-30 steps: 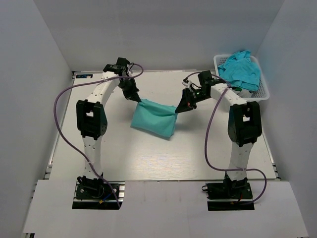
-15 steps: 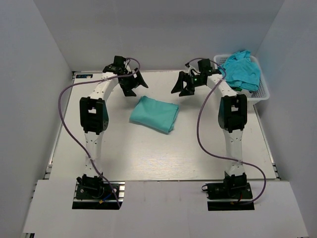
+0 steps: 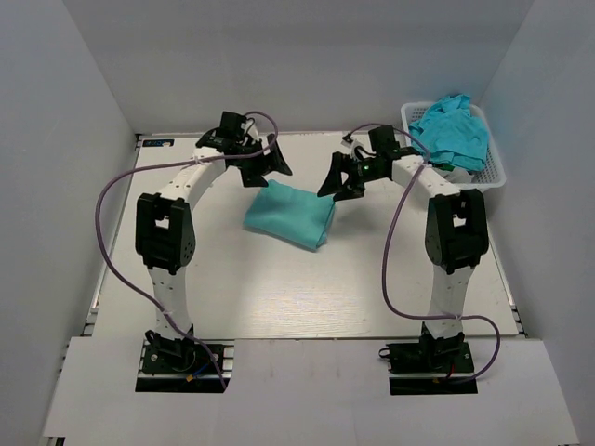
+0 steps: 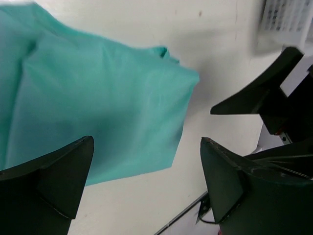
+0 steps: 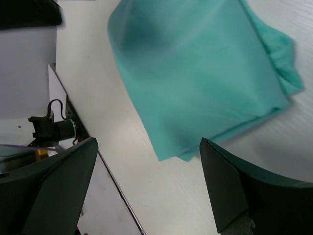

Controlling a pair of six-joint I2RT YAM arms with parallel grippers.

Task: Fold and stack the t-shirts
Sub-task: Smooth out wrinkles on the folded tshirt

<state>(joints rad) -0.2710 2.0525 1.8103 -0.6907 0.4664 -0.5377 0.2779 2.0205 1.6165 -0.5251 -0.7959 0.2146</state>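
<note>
t-shirt (image 3: 290, 215) unmoved, left pincer (image 3: 267, 165), right pincer (image 3: 337, 188) spread, nearer it

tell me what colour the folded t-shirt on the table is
Plain teal-green, no pattern; the folded t-shirt shows best in the right wrist view.

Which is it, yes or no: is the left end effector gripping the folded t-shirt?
No, the left end effector is open, its fingers spread wide above the loose folded t-shirt.
</note>
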